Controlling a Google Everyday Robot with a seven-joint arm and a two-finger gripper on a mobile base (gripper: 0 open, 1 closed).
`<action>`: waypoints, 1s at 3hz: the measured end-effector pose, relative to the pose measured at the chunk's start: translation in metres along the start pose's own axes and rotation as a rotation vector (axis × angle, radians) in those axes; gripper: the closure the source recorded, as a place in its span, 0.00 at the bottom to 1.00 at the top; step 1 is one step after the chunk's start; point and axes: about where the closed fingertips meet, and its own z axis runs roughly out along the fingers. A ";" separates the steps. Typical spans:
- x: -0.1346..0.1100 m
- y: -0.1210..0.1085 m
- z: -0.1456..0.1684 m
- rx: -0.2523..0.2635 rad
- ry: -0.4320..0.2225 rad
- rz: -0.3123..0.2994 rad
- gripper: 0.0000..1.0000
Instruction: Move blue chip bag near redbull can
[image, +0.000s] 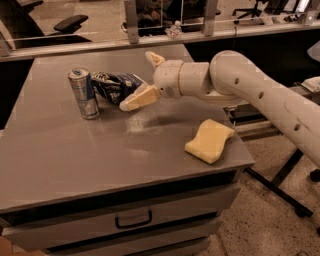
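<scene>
The redbull can (84, 93) stands upright at the table's back left. The blue chip bag (114, 86), crumpled dark blue foil with white markings, lies on the table just right of the can, almost touching it. My gripper (145, 79) is at the bag's right end, low over the table. It is open: one cream fingertip (154, 58) points up behind the bag and the other (136, 99) lies along the bag's front right edge. The white arm reaches in from the right.
A pale yellow sponge (210, 140) lies near the table's (100, 165) front right corner. The table has drawers below with a handle (133, 219). A glass partition and office chairs stand behind the table.
</scene>
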 end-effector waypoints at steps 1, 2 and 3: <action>-0.004 -0.015 -0.037 0.138 0.008 -0.003 0.00; -0.001 -0.024 -0.045 0.174 0.012 0.000 0.00; -0.002 -0.021 -0.042 0.164 0.011 -0.001 0.00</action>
